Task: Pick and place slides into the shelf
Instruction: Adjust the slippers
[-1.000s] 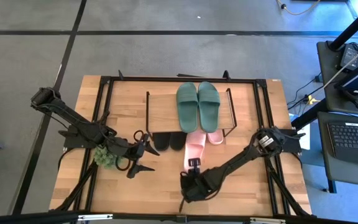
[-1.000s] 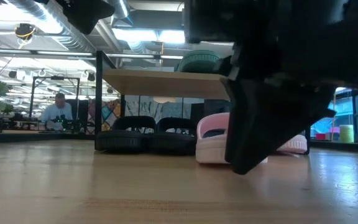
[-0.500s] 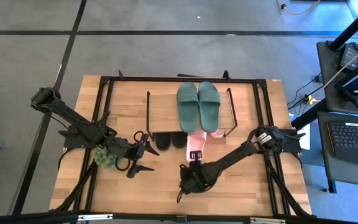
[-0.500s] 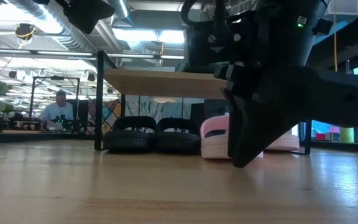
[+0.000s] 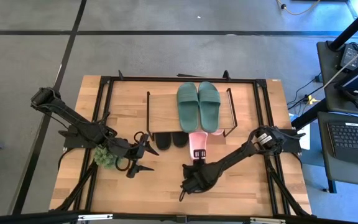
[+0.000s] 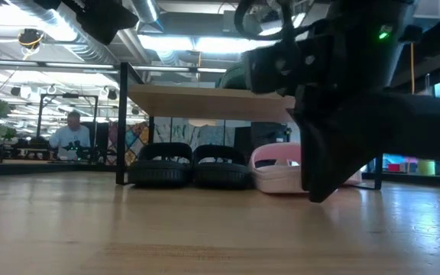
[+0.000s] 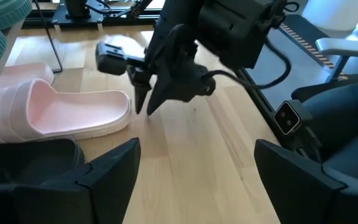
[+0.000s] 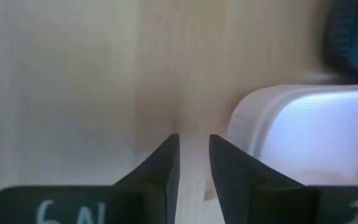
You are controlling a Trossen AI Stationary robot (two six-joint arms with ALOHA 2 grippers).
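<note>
The shelf (image 5: 166,106) carries the dark green slides (image 5: 197,104) on its wooden top board. The black slides (image 5: 169,140) lie on the table under it. One pink slide (image 5: 197,142) lies toe-first under the shelf with its heel sticking out toward the near edge. The second pink slide (image 5: 216,132) lies beside it, mostly beneath the board. My right gripper (image 5: 197,160) is slightly open, low at the table, right at the first pink slide's heel. My left gripper (image 5: 143,149) hangs open near the black slides, touching nothing. My right gripper stands against the heel end (image 8: 241,124) of the pink slide with the outer side of one finger (image 8: 229,162). The fingers slant down from the near side (image 7: 143,107). The slide lies flat on the table, toe under the shelf.
A small green plant (image 5: 104,155) sits by the left arm. A black metal frame (image 5: 104,81) runs around the table top. Bare wood lies along the near edge (image 5: 154,193). A person (image 6: 71,137) sits far back in the room.
My right gripper has moved toward the table's far edge, staying low and slightly open. The pink slide has slid along the table ahead of it, toe first, farther under the shelf, so less of its heel sticks out.
</note>
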